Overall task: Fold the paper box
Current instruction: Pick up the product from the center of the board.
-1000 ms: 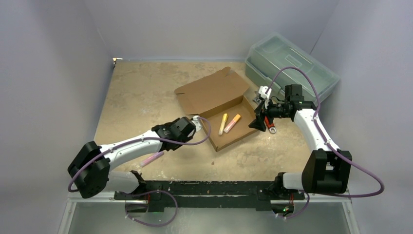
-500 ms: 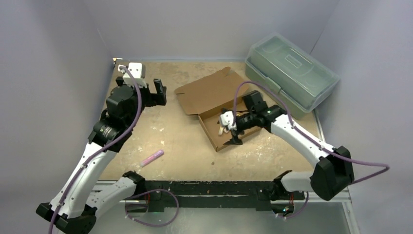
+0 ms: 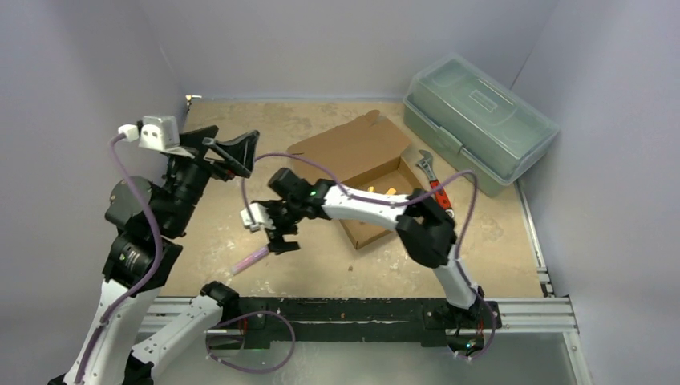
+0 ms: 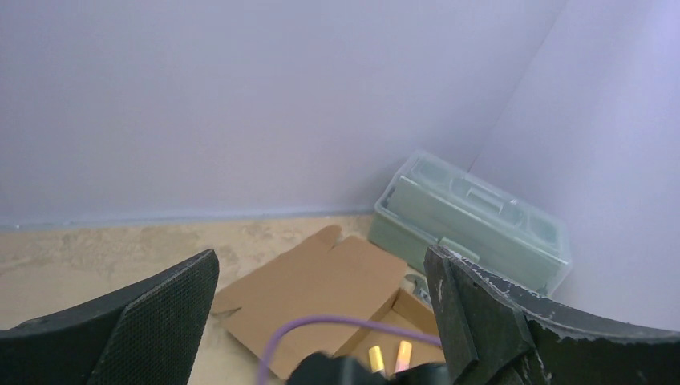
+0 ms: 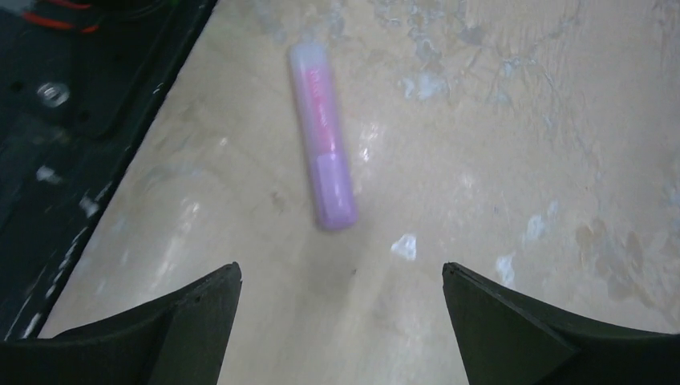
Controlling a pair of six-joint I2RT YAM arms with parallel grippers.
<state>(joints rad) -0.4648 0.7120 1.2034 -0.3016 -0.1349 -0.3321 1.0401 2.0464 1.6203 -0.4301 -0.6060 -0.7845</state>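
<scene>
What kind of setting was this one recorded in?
Likely a lab enclosure for robot trials: plain walls box in a scuffed table, a left arm and right arm stand on a rail at its edge, and a cardboard box lies open.

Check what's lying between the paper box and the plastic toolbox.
A wrench with a red handle lies in the gap between the paper box and the toolbox. The top view shows it plainly.

The paper box of plain brown cardboard lies open just right of centre in the overhead view. Its lid is flat toward the upper left, its shallow tray toward the lower right.
</scene>
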